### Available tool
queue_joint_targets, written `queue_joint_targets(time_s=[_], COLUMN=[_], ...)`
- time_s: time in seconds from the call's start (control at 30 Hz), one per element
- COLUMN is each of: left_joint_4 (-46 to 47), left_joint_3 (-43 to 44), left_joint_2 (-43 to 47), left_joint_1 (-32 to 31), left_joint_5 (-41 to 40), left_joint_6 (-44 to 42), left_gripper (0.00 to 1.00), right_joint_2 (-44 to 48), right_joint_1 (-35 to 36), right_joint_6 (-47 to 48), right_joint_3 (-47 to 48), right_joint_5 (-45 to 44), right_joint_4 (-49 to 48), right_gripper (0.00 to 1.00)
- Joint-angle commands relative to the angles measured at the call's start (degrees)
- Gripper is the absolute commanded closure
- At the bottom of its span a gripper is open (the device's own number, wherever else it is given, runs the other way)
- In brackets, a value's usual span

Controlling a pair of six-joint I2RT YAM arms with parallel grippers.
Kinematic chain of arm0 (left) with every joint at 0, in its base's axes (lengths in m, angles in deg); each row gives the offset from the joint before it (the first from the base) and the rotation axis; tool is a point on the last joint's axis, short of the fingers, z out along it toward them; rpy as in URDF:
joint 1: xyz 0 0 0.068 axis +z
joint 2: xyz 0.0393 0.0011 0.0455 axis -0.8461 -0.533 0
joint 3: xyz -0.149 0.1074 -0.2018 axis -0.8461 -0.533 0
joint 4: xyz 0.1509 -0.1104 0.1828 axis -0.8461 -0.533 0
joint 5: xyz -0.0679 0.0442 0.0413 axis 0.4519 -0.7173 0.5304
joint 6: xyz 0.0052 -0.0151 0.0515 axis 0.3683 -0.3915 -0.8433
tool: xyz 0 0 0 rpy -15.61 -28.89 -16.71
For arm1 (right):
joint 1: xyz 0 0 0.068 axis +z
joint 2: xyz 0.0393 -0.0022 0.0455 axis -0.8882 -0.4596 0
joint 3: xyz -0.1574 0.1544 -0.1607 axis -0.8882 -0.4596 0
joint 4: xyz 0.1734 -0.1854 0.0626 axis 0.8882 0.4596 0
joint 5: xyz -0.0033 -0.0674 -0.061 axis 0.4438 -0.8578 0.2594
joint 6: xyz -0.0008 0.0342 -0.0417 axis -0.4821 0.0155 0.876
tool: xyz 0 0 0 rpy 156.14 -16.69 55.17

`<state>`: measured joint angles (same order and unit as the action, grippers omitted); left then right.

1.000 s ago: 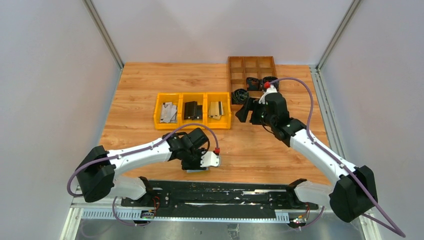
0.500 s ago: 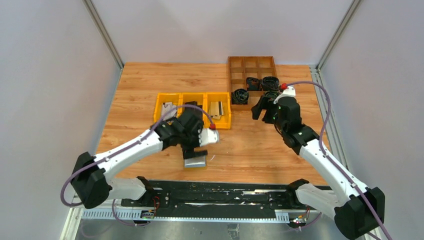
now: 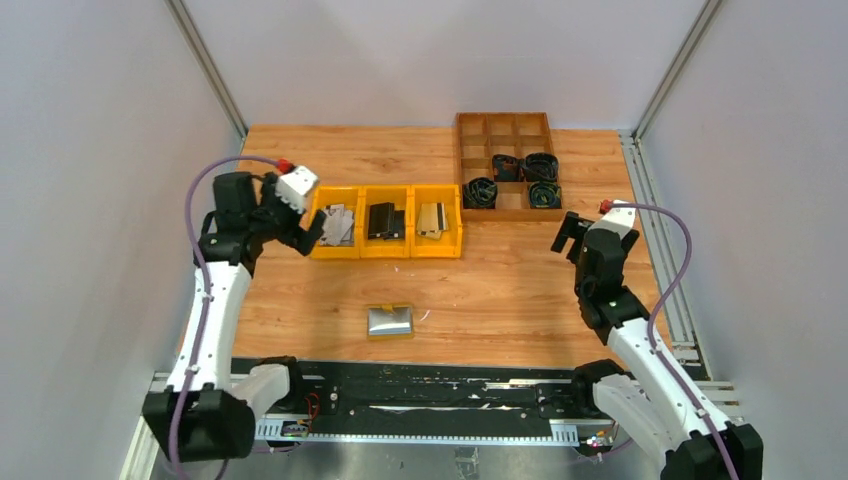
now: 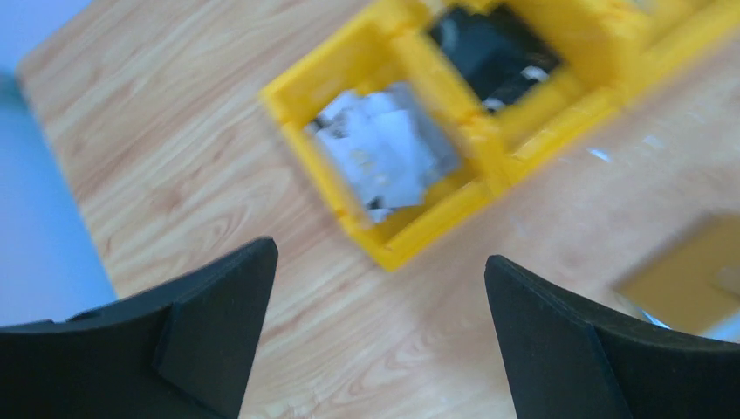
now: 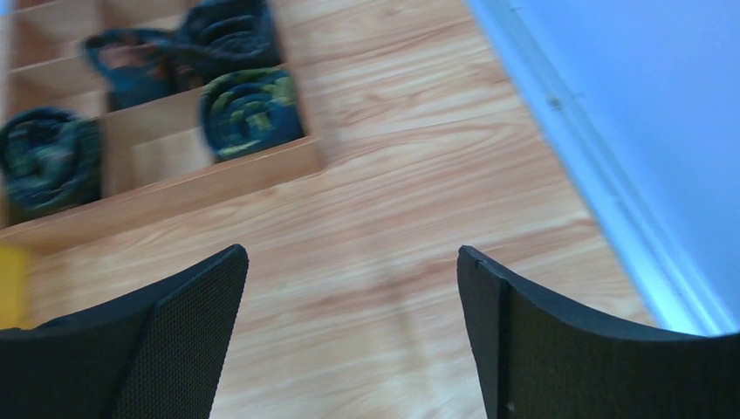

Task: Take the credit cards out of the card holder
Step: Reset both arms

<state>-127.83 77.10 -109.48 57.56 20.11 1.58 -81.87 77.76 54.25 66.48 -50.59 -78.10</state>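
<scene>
The card holder (image 3: 390, 321), tan with a shiny silver face, lies flat on the table near the front edge, with no gripper near it. Its tan corner shows in the left wrist view as a blur (image 4: 689, 279). Credit cards lie in the yellow bins: silver-grey ones (image 3: 338, 225) (image 4: 384, 153), black ones (image 3: 385, 220) (image 4: 493, 48) and beige-gold ones (image 3: 432, 218). My left gripper (image 3: 308, 234) (image 4: 380, 260) hangs open and empty, left of the bins. My right gripper (image 3: 570, 236) (image 5: 351, 257) is open and empty over bare wood at the right.
The row of three yellow bins (image 3: 386, 249) stands mid-table. A brown wooden divided tray (image 3: 505, 125) at the back right holds rolled-up dark cloth items. The metal frame rail (image 5: 602, 166) runs along the table's right edge.
The left gripper opened and let go of the card holder on the table, then swung up and left beside the bins. The right arm drew back rightward from the wooden tray.
</scene>
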Motion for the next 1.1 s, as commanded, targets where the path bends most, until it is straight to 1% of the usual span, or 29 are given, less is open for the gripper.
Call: queue_joint_targets(time_s=[0.0, 0.07, 0.1, 0.13, 0.17, 0.23, 0.3, 0.33, 0.37, 0.43, 0.5, 0.53, 0.57, 0.6, 0.63, 0.67, 0.73, 0.8, 0.83, 0.87, 0.9, 0.93, 0.97, 1.0, 1.07], left_joint_4=[24.06, 35.71, 40.78, 46.1, 50.07, 59.96, 68.91, 77.06, 83.21, 90.69, 95.07, 97.47, 102.51, 109.12, 116.36, 117.71, 117.61, 116.41, 119.25, 121.67, 119.02, 109.86, 98.07, 96.36, 105.0], left_joint_3=[-12.26, -18.83, -21.65, -25.1, -27.54, -31.82, -35.49, -38.69, -40.32, -43.13, -44.83, -46.3, -48.43, -50.76, -52.64, -54.21, -56.59, -58.39, -58.66, -58.1, -56.49, -53.7, -49.26, -47.73, -50.04], left_joint_2=[-1.64, -3.83, -5.13, -6.78, -7.84, -9.94, -11.63, -12.95, -13.62, -16.47, -16.95, -17.15, -17.97, -19.28, -20.39, -20.23, -17.88, -17.11, -18.96, -21.24, -21.98, -20.64, -18.36, -17.73, -20.25], left_joint_1=[14.11, 18.0, 18.84, 19.19, 19.21, 19.72, 19.91, 19.84, 19.88, 19.92, 19.88, 19.73, 18.87, 17.84, 16.87, 15.62, 12.14, 6.93, 4.48, 3.13, 2.49, 2.49, 2.46, 1.4, 0.85], left_joint_5=[4.63, 5.57, 5.69, 5.47, 4.99, 3.77, 5.03, 4.33, 3.39, 3.84, 2.82, 2.51, 1.69, 0.56, 1.25, 0.54, -4.57, -11.03, -12.89, -13.89, -15.42, -17.03, -17.05, -18.35, -19.55], left_joint_6=[13.37, 20.73, 23.84, 25.04, 26.31, 32.62, 34.85, 36.73, 38.66, 41.04, 43.77, 44.6, 45.2, 45.64, 44.84, 43.16, 39.01, 32.86, 31.45, 31.03, 31.52, 31.69, 30.46, 29.87, 30.6], left_gripper=[0.0, 0.0, 0.0, 0.0, 0.0, 0.0, 0.0, 0.0, 0.0, 0.0, 0.0, 0.0, 0.0, 0.0, 0.0, 0.0, 0.0, 0.0, 0.0, 0.0, 0.0, 0.0, 0.0, 0.0, 0.0], right_joint_2=[-2.34, -6.52, -8.84, -11.48, -13.19, -15.96, -18.69, -20.41, -21.3, -23.79, -25.52, -26.21, -26.77, -27.44, -28.43, -29.27, -31.18, -36.03, -38.63, -40.54, -39.19, -37.54, -36.25, -35.51, -35.86], right_joint_1=[-2.96, -4.88, -6.05, -7.03, -7.39, -7.62, -7.71, -7.65, -7.64, -7.73, -7.62, -7.33, -7.03, -6.77, -6.57, -6.51, -6.5, -6.31, -6.17, -6.06, -6.63, -7.76, -9.57, -10.33, -10.47], right_joint_6=[11.16, 10.03, 8.79, 8.47, 8.67, 10.08, 10.72, 11.61, 11.65, 12.36, 13.87, 15.36, 17.28, 18.62, 19.86, 20.79, 22.21, 24.06, 24.62, 25.01, 22.52, 20.14, 18.55, 18.0, 18.32], right_joint_3=[-5.52, -6.36, -6.78, -7.64, -8.84, -12.4, -14.99, -15.37, -15.68, -16.45, -17.43, -18.29, -19.67, -22.15, -24.09, -25.08, -25.08, -24.12, -23.25, -21.81, -19.59, -17.5, -16.22, -15.84, -16.06], right_joint_5=[-15.07, -17.86, -17.8, -17.74, -17.8, -16.34, -15.02, -14.16, -13.96, -13.34, -10.77, -7.99, -5.5, -3.6, -2.0, 0.14, 4.67, 5.74, 4.86, 2.46, 0.3, 1.62, 3.69, 4.6, 4.55], right_joint_4=[-15.48, -18.08, -19.41, -21.43, -24.22, -33.36, -38.6, -40.12, -41.36, -44.86, -47.57, -50.29, -53.21, -57.5, -64.36, -66.56, -67.6, -71.16, -74.28, -73.44, -66.63, -59.9, -55.27, -53.29, -54.49], right_gripper=[0.06, 0.05, 0.05, 0.05, 0.05, 0.05, 0.05, 0.05, 0.05, 0.05, 0.07, 0.1, 0.1, 0.11, 0.1, 0.1, 0.1, 0.09, 0.09, 0.06, 0.05, 0.04, 0.04, 0.04, 0.04])
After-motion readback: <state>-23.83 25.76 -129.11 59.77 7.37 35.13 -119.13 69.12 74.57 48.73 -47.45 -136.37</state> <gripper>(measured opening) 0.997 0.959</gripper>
